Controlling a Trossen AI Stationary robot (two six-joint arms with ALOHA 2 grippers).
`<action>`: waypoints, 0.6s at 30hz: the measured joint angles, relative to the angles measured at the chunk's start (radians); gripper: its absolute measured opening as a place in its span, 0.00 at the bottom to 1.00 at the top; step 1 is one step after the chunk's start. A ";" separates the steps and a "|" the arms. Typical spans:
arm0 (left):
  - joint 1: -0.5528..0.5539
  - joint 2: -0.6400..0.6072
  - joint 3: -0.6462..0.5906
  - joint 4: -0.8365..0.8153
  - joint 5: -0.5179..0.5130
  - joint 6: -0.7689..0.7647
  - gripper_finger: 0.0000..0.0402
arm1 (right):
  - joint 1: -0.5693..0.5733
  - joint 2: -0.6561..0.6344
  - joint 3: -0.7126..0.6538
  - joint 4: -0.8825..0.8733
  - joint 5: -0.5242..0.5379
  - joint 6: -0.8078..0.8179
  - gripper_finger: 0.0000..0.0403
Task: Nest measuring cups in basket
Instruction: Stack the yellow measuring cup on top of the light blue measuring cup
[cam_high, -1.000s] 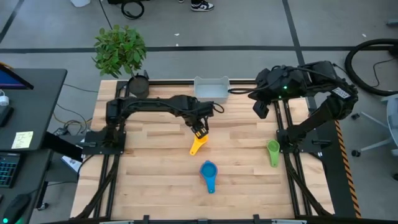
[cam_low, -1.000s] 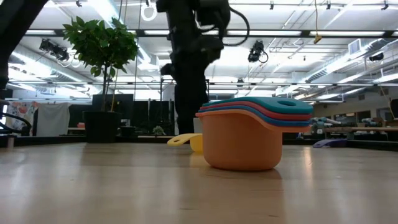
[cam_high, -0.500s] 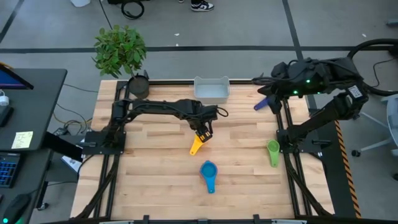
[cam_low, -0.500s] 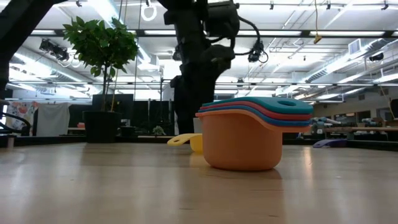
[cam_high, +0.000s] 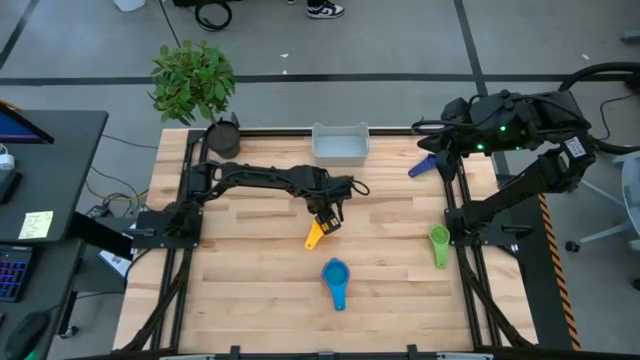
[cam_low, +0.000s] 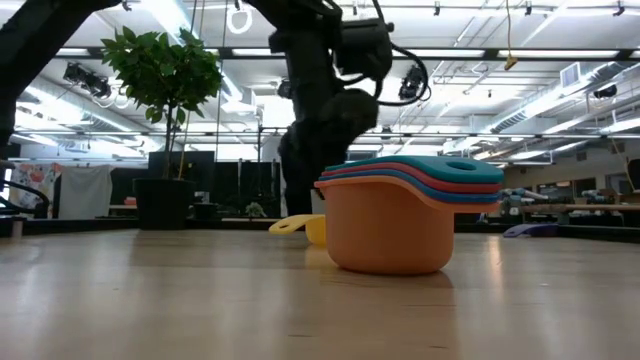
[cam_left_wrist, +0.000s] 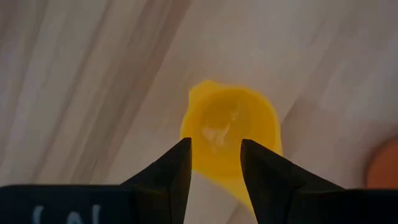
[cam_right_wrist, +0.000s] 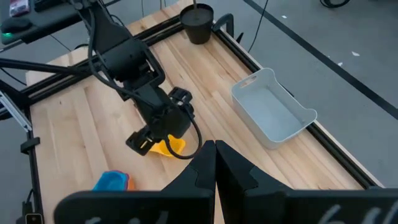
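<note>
1. High view: even bright overhead light, soft short shadows on the surface (cam_high: 250, 260).
2. Low view: ceiling strip lights (cam_low: 520, 75) glare; the arm (cam_low: 320, 110) is a backlit silhouette.
3. Left wrist view: soft focus, yellow cup (cam_left_wrist: 230, 134) blurred.
4. Right wrist view: sharp, evenly lit.

From overhead you cannot see how many cups sit in the blue stack (cam_high: 335, 273), the left gripper (cam_high: 325, 217) covers part of the yellow cup (cam_high: 315, 237), and the purple cup (cam_high: 424, 164) is half hidden under the right arm.
</note>
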 joint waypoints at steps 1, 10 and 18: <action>0.001 0.006 0.000 -0.002 0.000 0.000 0.35 | 0.000 0.001 0.000 0.000 0.000 0.000 0.02; 0.001 0.029 0.001 -0.039 -0.048 0.015 0.35 | 0.000 0.000 0.000 0.000 -0.008 -0.001 0.02; 0.003 0.030 0.000 -0.036 -0.059 0.016 0.35 | 0.000 0.000 0.000 0.000 -0.010 -0.002 0.02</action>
